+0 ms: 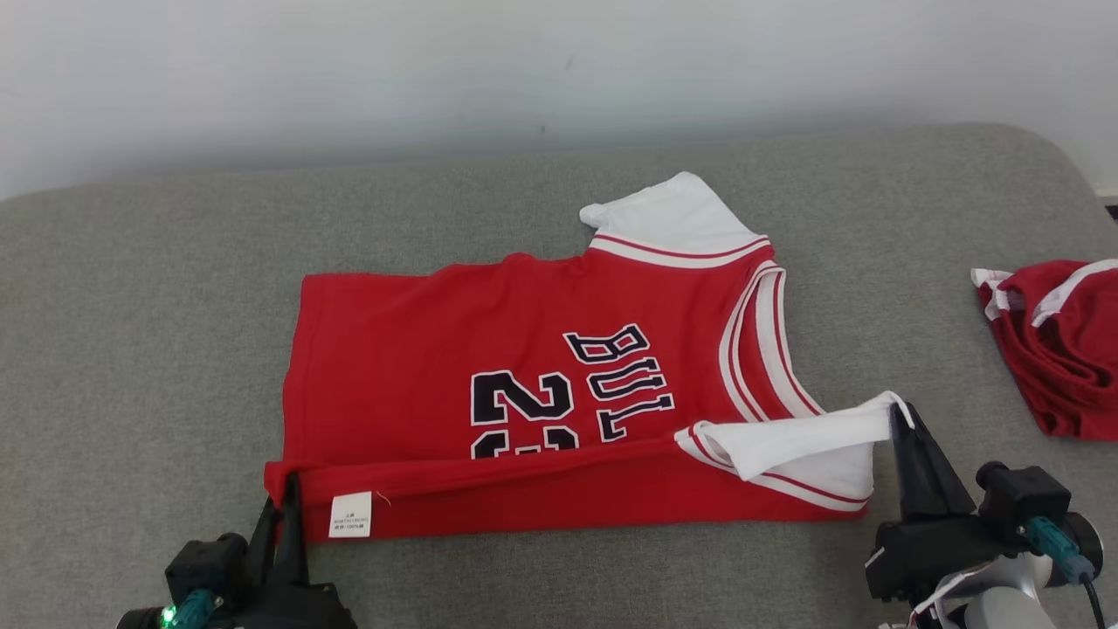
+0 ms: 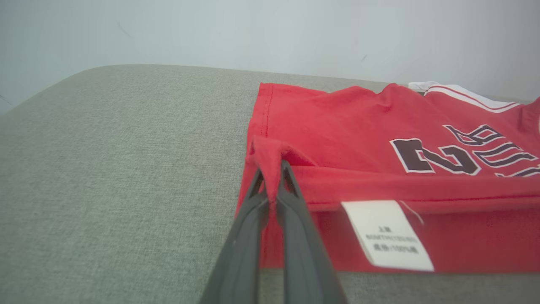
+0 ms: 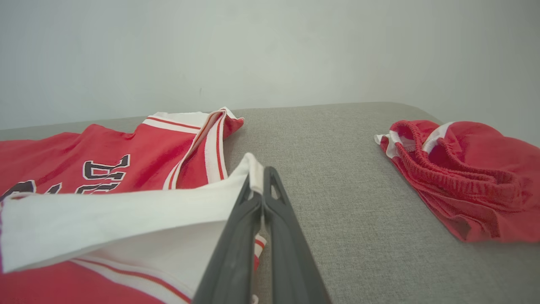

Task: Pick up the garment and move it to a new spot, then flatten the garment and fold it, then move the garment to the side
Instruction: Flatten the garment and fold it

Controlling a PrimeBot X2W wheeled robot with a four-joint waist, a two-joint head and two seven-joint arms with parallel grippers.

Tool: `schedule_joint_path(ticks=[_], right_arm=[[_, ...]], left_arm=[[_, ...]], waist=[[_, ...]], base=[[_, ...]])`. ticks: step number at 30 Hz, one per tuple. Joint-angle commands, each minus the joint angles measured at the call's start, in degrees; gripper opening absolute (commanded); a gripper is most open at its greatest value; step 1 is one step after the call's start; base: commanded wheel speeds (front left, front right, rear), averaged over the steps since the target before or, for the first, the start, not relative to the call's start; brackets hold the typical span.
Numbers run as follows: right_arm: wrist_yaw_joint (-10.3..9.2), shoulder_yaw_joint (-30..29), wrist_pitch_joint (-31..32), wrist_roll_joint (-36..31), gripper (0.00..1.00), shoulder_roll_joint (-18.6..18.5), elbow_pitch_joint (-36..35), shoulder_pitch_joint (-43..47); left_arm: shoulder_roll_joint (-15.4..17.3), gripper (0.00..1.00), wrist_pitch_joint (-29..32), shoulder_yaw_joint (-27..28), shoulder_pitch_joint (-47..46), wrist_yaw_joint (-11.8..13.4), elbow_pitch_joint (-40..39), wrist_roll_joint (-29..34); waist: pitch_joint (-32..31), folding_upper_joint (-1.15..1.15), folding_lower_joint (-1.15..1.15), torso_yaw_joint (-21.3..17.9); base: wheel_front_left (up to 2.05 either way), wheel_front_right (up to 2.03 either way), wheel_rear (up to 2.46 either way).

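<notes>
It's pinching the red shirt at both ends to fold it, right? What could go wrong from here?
1. The right gripper pinches only the tip of the white sleeve; that thin cloth could slip out mid-fold.
2. The left gripper holds a small bunch at the hem of the shirt; if the arms move unevenly, the fold may come out crooked.
3. The red shorts lie close on the right; a sideways swing might drag them.

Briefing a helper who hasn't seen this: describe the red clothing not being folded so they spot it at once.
On the grey cushion, a red jersey lies spread in the middle. Beyond its right end, near the cushion's right edge, sit the shorts. Unlike the jersey, they are crumpled in a heap and carry no lettering.
</notes>
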Motion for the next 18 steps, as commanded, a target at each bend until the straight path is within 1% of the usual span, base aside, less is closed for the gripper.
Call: schedule_joint_path(ticks=[1,9,18], right_arm=[[-0.15,0.2,0.0,-0.5,0.00,-0.3,0.3,-1.0],[-0.15,0.1,0.0,-1.5,0.00,-0.5,3.4,-4.7],[-0.15,-1.3,0.0,-2.0,0.00,0.4,4.0,-6.7]], left_arm=[[0.2,0.00,-0.2,0.0,-0.8,0.3,0.4,0.4],[0.2,0.00,-0.2,-1.1,-4.0,1.0,1.6,0.1],[0.2,0.00,-0.2,-2.3,-5.7,1.3,1.0,0.1]], waist=[[2.2,-0.01,-0.01,0.9],[5.1,-0.01,-0.01,1.7],[6.6,-0.01,-0.01,2.4]], base=[[0.00,0.00,0.00],[0.00,0.00,0.00],[0.00,0.00,0.00]])
